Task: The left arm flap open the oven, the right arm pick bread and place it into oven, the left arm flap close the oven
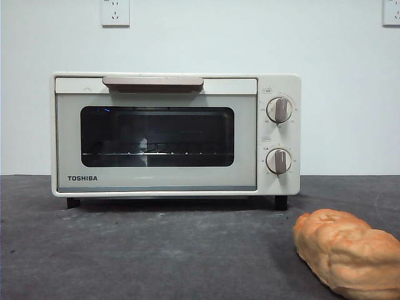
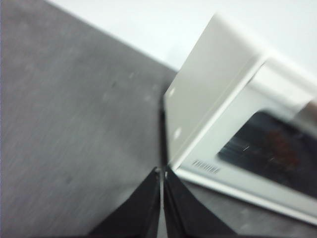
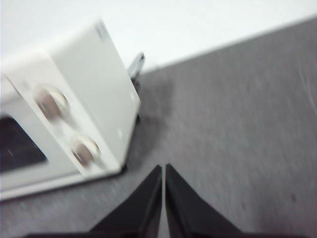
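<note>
The cream-white TOSHIBA oven (image 1: 175, 134) stands at the back of the dark table with its glass door closed and its beige handle (image 1: 153, 82) along the top edge. The golden bread (image 1: 350, 251) lies at the front right of the table. My left gripper (image 2: 162, 171) is shut and empty, held above the table off the oven's left front corner (image 2: 171, 168). Off the knob side of the oven (image 3: 74, 99), my right gripper (image 3: 163, 167) is also shut with nothing in it. Neither arm shows in the front view, and the bread is out of both wrist views.
Two round knobs (image 1: 279, 134) sit on the oven's right panel. A white wall with two sockets (image 1: 115, 12) rises behind. The dark grey table (image 1: 156, 250) stretches in front of the oven.
</note>
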